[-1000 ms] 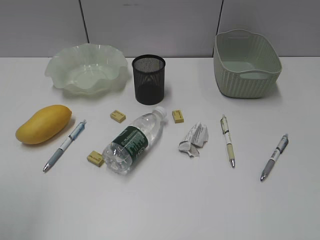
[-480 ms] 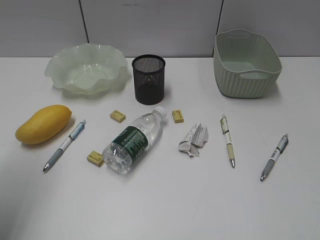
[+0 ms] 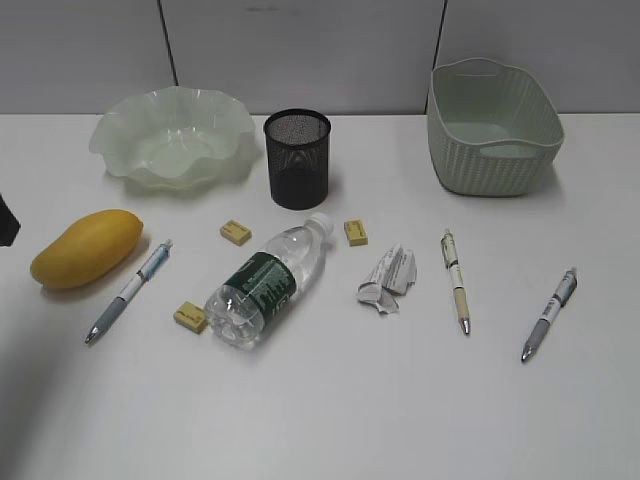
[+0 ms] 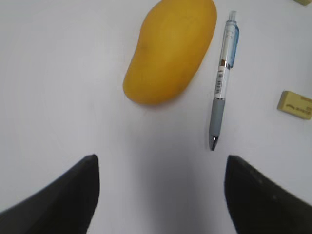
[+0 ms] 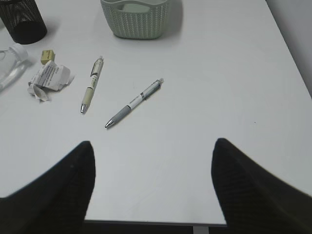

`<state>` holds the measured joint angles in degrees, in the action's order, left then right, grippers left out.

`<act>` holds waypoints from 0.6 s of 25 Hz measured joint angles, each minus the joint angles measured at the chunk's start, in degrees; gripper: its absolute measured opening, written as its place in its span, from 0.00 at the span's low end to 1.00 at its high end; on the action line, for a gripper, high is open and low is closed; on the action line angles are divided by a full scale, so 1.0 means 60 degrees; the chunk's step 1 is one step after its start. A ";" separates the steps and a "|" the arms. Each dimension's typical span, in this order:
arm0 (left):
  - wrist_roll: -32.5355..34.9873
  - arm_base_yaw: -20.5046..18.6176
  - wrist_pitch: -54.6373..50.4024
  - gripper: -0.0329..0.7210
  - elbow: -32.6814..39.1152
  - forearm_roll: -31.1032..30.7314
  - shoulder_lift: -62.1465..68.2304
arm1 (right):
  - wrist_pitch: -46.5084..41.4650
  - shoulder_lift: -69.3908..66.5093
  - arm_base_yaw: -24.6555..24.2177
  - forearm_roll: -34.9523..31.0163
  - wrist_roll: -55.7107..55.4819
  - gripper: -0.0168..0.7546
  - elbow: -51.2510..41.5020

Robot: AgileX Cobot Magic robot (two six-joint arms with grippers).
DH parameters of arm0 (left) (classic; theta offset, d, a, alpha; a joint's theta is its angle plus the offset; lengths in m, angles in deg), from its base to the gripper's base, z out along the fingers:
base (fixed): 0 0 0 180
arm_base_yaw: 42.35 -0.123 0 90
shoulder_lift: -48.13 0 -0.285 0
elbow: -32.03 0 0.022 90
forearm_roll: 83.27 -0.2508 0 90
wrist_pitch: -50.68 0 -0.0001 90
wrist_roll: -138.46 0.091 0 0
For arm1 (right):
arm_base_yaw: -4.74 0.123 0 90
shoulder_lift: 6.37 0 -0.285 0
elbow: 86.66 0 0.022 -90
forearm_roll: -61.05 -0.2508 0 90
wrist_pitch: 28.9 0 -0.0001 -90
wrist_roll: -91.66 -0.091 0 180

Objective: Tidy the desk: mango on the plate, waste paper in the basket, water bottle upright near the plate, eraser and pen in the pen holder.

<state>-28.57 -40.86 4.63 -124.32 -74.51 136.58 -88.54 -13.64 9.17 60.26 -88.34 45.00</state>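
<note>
The yellow mango lies at the left of the white desk, with a blue pen beside it. My left gripper is open and empty, hovering short of the mango; only a dark tip shows at the exterior view's left edge. The wavy plate, black pen holder and basket stand at the back. The water bottle lies on its side. The waste paper, three yellow erasers and two more pens lie around. My right gripper is open and empty above the desk's front edge.
A grey wall runs behind the desk. The desk's right edge and front edge show in the right wrist view.
A dark tip of my left gripper has come into the exterior view at the left edge, with a shadow on the desk's front left. The objects have not moved.
</note>
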 joint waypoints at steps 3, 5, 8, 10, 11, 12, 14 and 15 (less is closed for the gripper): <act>0.0487 0.0000 0.0000 0.88 -0.0405 0.0022 0.0861 | 0.0000 0.0000 0.0000 0.0000 0.0000 0.78 0.0000; 0.0771 0.0000 -0.0035 0.90 -0.0734 0.0028 0.1404 | 0.0000 0.0000 0.0000 0.0000 0.0000 0.78 0.0000; 0.1050 0.0150 -0.0112 0.92 -0.1400 0.0028 0.2218 | 0.0000 0.0000 0.0000 0.0000 0.0000 0.78 0.0000; 0.1290 0.0367 -0.0122 0.94 -0.1832 -0.0017 0.2738 | 0.0000 0.0000 0.0000 0.0000 0.0000 0.78 0.0000; 0.1402 0.0469 -0.0130 0.94 -0.2038 -0.0111 0.2935 | 0.0000 0.0000 0.0000 0.0000 0.0000 0.78 0.0000; 0.1463 0.0591 -0.0138 0.95 -0.2198 -0.0294 0.3166 | 0.0000 0.0000 0.0000 0.0000 0.0000 0.78 0.0000; 0.1517 0.0765 -0.0220 0.95 -0.2512 -0.0614 0.3595 | 0.0000 0.0000 0.0000 0.0000 0.0000 0.78 0.0000; 0.1549 0.0805 -0.0258 0.95 -0.2601 -0.0700 0.3751 | 0.0000 0.0000 0.0000 0.0000 0.0000 0.78 0.0000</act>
<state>-19.27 -36.03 3.08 -139.93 -78.71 159.09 -88.54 -13.64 9.17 60.26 -88.34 45.00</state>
